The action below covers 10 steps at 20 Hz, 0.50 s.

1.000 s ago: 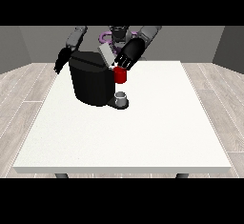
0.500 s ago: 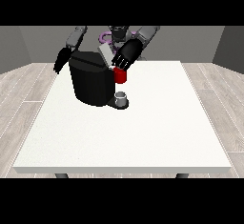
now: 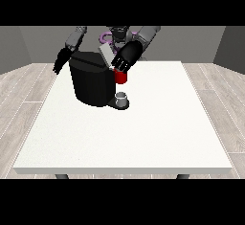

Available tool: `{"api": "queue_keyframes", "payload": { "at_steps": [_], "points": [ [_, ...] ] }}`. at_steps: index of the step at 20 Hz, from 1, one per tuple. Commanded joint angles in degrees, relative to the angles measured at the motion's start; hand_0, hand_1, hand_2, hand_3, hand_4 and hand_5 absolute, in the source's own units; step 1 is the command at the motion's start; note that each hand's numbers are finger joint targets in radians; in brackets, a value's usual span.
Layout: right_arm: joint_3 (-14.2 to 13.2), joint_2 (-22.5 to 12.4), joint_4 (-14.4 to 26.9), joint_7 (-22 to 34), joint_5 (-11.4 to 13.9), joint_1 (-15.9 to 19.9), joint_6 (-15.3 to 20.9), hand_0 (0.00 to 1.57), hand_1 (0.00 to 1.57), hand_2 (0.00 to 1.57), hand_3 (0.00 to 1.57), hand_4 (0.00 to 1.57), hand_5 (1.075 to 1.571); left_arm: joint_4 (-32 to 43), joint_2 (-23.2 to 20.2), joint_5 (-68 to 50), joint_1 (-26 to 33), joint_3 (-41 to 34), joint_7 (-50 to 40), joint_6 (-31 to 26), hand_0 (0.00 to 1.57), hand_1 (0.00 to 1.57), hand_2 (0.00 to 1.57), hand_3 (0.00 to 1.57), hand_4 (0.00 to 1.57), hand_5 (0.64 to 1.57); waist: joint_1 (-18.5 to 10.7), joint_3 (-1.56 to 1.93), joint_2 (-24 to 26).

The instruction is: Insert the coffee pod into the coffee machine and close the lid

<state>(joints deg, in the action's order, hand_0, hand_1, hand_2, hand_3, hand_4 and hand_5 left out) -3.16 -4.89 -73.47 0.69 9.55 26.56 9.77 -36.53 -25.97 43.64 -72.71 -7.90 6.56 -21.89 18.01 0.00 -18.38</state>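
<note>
Front view, 1 frame. White table [image 3: 143,138], robot behind it at top.

Coffee machine [image 3: 91,83] — black, sits on table's far-left part. Lid [image 3: 106,55], light grey, stands tilted up at machine's top right, i.e. not closed. Red thing at the machine [image 3: 121,77] on its right side, just under the lid. Below that, a small grey cup-like thing [image 3: 122,97] stands on the machine's low base; it is not the pod, so logged as a grey thing only.

Hand at the view's right [image 3: 125,58]: over the machine's top right corner, back of the hand toward the camera, fingers pointing down and looking fairly straight, tips just above the red thing and touching or nearly touching the lid's lower end. Nothing seen held in it — reads as open. Grey thing lies below this hand, apart from it, w/ the red thing between.

Hand at the view's left [image 3: 62,60]: beside the machine's upper left edge, fingers hanging down and roughly straight, holding nothing visible. Contact w/ machine wall — can't tell.

Pod itself plainly visible: the red thing.
</note>
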Motion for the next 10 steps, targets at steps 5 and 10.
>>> {"api": "queue_keyframes", "payload": {
  "at_steps": [5, 10],
  "points": [
    [1.16, 1.63, -0.09, 1.11, 1.75, 0.31, 2.46, 0.0, 0.0, 0.0, 0.0, 0.15, 1.571, 0.1, 0.62, 3.91, 0.18, 2.96, -0.19, 3.04, 1.22, 1.22, 1.23, 1.1, 0.0, 1.571, -0.33, 0.01, 0.66],
    [0.35, 0.62, -1.66, 0.5, 0.04, 0.82, 0.65, 0.0, 0.0, 0.0, 0.0, 0.0, 1.571, 0.88, -1.64, 6.86, 1.01, 4.33, 1.47, 5.72, 1.16, 1.16, 1.18, 1.05, 0.0, 1.571, 1.62, 0.01, -1.7]
  ]
}}
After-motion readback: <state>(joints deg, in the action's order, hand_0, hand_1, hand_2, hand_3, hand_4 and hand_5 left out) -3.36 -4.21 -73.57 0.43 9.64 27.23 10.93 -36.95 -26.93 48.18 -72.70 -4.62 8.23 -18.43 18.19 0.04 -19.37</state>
